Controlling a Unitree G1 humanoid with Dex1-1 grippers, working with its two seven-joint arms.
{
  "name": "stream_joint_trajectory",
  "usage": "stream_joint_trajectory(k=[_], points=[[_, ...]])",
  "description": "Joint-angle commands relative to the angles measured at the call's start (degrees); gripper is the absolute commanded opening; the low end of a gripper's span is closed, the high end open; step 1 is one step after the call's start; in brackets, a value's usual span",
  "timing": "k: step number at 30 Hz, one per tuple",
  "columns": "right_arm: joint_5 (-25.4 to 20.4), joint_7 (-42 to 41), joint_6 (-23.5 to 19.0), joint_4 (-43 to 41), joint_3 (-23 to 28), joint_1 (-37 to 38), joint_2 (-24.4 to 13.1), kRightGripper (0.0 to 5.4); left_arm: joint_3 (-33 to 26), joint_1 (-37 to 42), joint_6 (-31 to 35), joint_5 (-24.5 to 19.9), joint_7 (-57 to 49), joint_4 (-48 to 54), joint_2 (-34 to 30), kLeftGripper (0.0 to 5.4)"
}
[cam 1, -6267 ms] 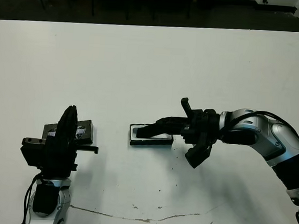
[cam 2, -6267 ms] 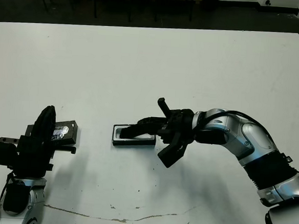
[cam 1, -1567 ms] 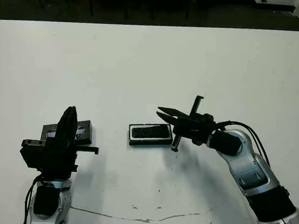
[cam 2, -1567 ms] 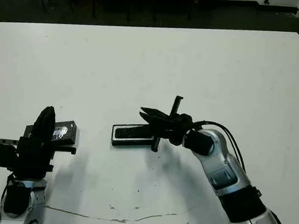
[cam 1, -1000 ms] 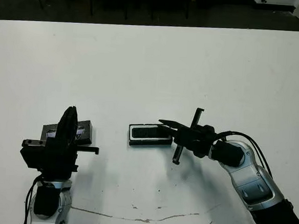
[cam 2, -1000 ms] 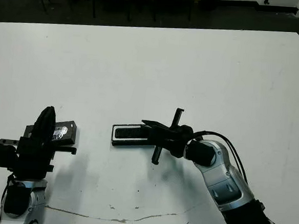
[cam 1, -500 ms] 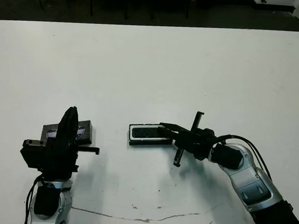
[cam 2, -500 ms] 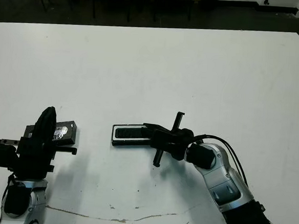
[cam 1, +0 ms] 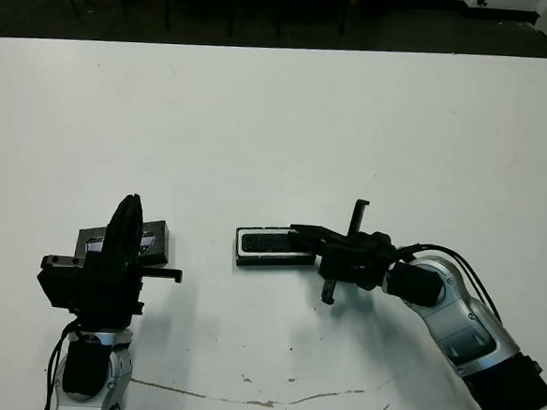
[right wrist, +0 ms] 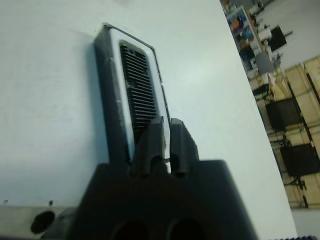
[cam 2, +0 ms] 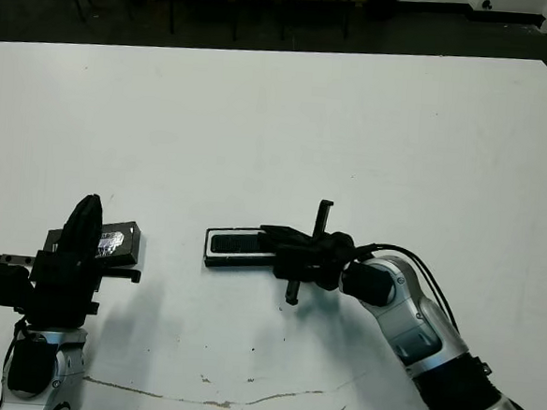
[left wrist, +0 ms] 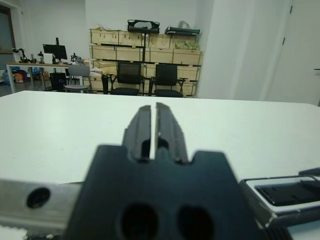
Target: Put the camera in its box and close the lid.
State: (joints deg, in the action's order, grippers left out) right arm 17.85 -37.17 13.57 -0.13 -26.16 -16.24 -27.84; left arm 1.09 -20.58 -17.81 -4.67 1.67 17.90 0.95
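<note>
The box (cam 1: 241, 246), a shallow black tray with a white rim, lies at the table's middle. The camera (cam 1: 273, 243) rests inside it with its textured dark face up; the right wrist view shows the camera (right wrist: 139, 86) framed by the white rim. My right gripper (cam 1: 300, 232) is shut, its fingertips low over the box's right end, with nothing held. The lid (cam 1: 155, 241), a black slab with a shiny label, lies flat at the left, partly hidden behind my left gripper (cam 1: 130, 204). That gripper stands raised, shut and holding nothing.
The white table (cam 1: 261, 120) stretches far beyond the box. A thin crack-like mark (cam 1: 260, 400) runs near its front edge. Past the table, the left wrist view shows chairs (left wrist: 129, 80) and shelves of cartons.
My right gripper, nearly shut 1.6 s ago, is now shut and still over the box's right end. The camera stays in the box. The left arm and lid are unmoved.
</note>
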Motion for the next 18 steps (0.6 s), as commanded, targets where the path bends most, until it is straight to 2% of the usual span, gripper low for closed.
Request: stream_joint_trajectory(k=[1, 4, 5, 9, 14, 18], points=[[-1.2, -3.8, -0.8, 2.2, -0.7, 4.1, -2.6, 0.02, -0.4, -5.6, 0.4, -0.5, 0.3, -0.6, 0.0, 0.00], [-6.1, -1.9, 0.0, -0.3, 2.9, 6.3, -2.1, 0.02, -0.5, -5.5, 0.2, -0.3, 0.2, -0.5, -0.1, 0.00], [-8.8, -0.4, -0.8, -1.8, 5.2, 7.4, -0.9, 0.02, -0.6, -5.5, 0.2, -0.6, 0.5, -0.4, -0.2, 0.00], [-22.7, 3.6, 4.7, 0.2, 14.4, 8.5, 5.7, 0.02, -0.9, -5.6, -0.3, -0.2, 0.8, 0.1, -0.6, 0.00], [-33.6, 4.9, -1.4, -0.7, 22.6, 7.4, 7.9, 0.02, -2.3, -5.7, 1.0, 0.2, 0.6, 1.9, -1.1, 0.00], [-38.9, 6.5, -13.6, -3.7, 26.6, 8.3, 6.5, 0.02, -4.2, -5.9, 2.8, -0.7, 2.5, 5.3, -3.2, 0.00]])
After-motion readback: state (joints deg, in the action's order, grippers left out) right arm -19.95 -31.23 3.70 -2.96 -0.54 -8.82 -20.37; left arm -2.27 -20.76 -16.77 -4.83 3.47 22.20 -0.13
